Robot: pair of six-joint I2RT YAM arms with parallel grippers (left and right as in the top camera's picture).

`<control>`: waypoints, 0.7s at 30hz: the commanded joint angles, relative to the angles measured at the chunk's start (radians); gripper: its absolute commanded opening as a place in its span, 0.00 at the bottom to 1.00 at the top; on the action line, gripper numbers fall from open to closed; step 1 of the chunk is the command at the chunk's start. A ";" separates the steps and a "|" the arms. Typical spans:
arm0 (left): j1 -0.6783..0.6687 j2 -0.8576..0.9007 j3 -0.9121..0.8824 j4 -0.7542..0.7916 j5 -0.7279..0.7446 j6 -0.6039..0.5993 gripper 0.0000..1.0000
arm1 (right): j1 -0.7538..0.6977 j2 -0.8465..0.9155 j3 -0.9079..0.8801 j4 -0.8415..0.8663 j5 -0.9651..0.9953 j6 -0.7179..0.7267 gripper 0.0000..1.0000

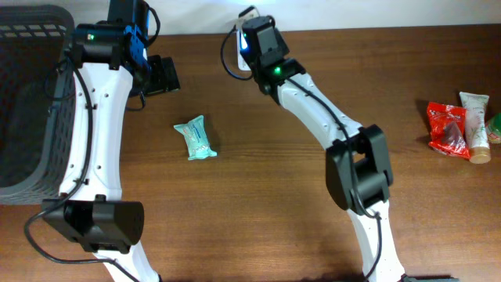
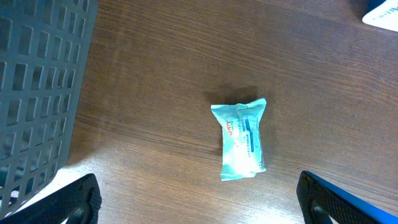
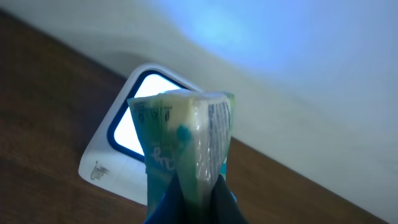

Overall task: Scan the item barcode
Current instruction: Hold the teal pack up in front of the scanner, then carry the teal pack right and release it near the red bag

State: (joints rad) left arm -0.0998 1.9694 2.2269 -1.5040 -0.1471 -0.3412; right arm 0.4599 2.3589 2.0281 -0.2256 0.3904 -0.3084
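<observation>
My right gripper [image 3: 194, 200] is shut on a green-and-white plastic packet [image 3: 183, 140], pinching its lower end. The packet stands upright right in front of the white scanner [image 3: 112, 165], whose window glows blue behind it. In the overhead view the right wrist covers the packet, and only the edge of the scanner [image 1: 236, 69] shows at the table's back. A teal wipes packet [image 1: 195, 139] lies flat on the wood, also seen as the teal packet [image 2: 242, 138] in the left wrist view. My left gripper [image 2: 199, 208] hovers open high above the table, holding nothing.
A dark grey mesh basket [image 1: 31, 102] fills the left end of the table and borders the left wrist view as the basket wall [image 2: 37, 93]. At the far right lie a red packet [image 1: 448, 129], a cream tube [image 1: 477, 125] and a green item [image 1: 495, 125].
</observation>
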 commanded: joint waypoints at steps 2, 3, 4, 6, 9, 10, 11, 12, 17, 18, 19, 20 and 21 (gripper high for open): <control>-0.003 0.002 -0.003 -0.001 -0.007 -0.006 0.99 | -0.001 0.025 0.009 0.065 -0.012 -0.024 0.04; -0.003 0.002 -0.003 -0.001 -0.007 -0.006 0.99 | -0.001 0.019 0.009 0.066 0.025 -0.008 0.04; -0.003 0.002 -0.003 -0.001 -0.007 -0.006 0.99 | -0.002 0.014 0.009 0.070 0.075 0.046 0.04; -0.003 0.002 -0.003 -0.001 -0.007 -0.006 0.99 | -0.009 -0.003 0.009 0.069 0.159 0.203 0.04; -0.002 0.002 -0.003 -0.001 -0.007 -0.006 0.99 | -0.037 -0.032 0.009 0.022 0.183 0.302 0.04; -0.002 0.002 -0.003 -0.001 -0.007 -0.006 0.99 | -0.051 -0.046 0.009 -0.025 0.227 0.361 0.04; -0.002 0.002 -0.003 -0.001 -0.007 -0.006 0.99 | -0.069 -0.058 0.009 -0.077 0.282 0.428 0.04; -0.002 0.002 -0.003 -0.001 -0.007 -0.006 0.99 | -0.086 -0.068 0.009 -0.135 0.339 0.491 0.04; -0.002 0.002 -0.003 -0.001 -0.007 -0.006 0.99 | -0.196 -0.082 0.009 -0.431 0.479 0.529 0.04; -0.002 0.001 -0.003 -0.001 -0.007 -0.006 0.99 | -0.225 -0.082 0.008 -0.497 0.483 0.535 0.04; -0.002 0.002 -0.003 -0.001 -0.007 -0.006 0.99 | -0.262 -0.082 0.009 -0.572 0.483 0.535 0.04; -0.002 0.002 -0.003 -0.001 -0.007 -0.006 0.99 | -0.295 -0.082 0.008 -0.626 0.482 0.536 0.04; -0.002 0.001 -0.003 -0.001 -0.007 -0.006 0.99 | -0.341 -0.080 0.008 -0.688 0.483 0.559 0.04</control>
State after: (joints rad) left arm -0.0998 1.9694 2.2269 -1.5047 -0.1471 -0.3412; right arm 0.2024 2.3127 2.0327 -0.8230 0.8192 0.2012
